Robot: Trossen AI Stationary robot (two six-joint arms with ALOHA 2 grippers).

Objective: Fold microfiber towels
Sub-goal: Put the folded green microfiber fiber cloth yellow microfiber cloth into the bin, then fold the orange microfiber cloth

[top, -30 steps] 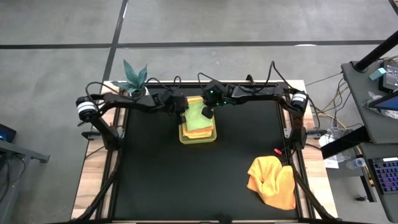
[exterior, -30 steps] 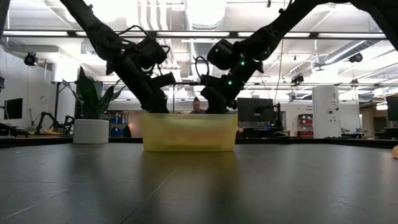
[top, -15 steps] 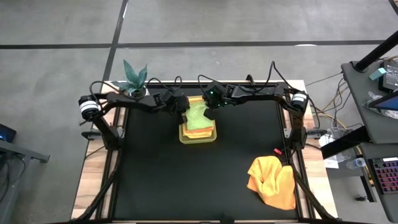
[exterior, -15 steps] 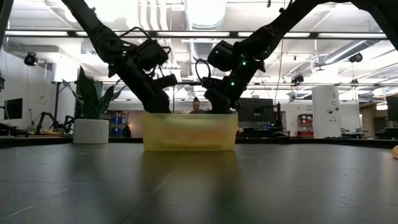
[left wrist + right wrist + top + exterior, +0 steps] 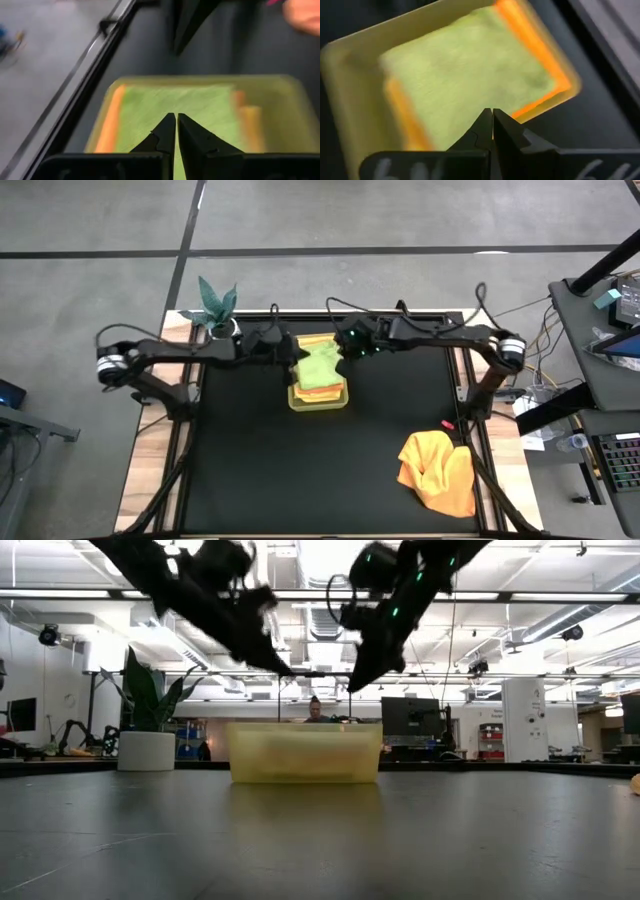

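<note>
A folded light green towel [image 5: 318, 368] lies on top of orange towels [image 5: 535, 47] in the yellow-green tray [image 5: 318, 402] at the table's far middle. My left gripper [image 5: 285, 668] is shut and empty above the tray's left part, its tips [image 5: 176, 120] over the green towel [image 5: 200, 102]. My right gripper [image 5: 355, 685] is shut and empty above the tray's right part, over the same towel [image 5: 465, 75]. Crumpled orange and yellow towels [image 5: 437, 470] lie in a heap at the near right.
A potted plant [image 5: 215, 305] stands at the far left corner. A small pink thing [image 5: 447, 423] lies just beyond the crumpled heap. The black mat [image 5: 300, 470] is bare in front of the tray. A person [image 5: 316, 708] shows far behind the table.
Both grippers have risen out of the tray, where their tips were down at the stack, and now hang well above its rim. Both stayed shut. The green towel has stayed flat in the tray.
</note>
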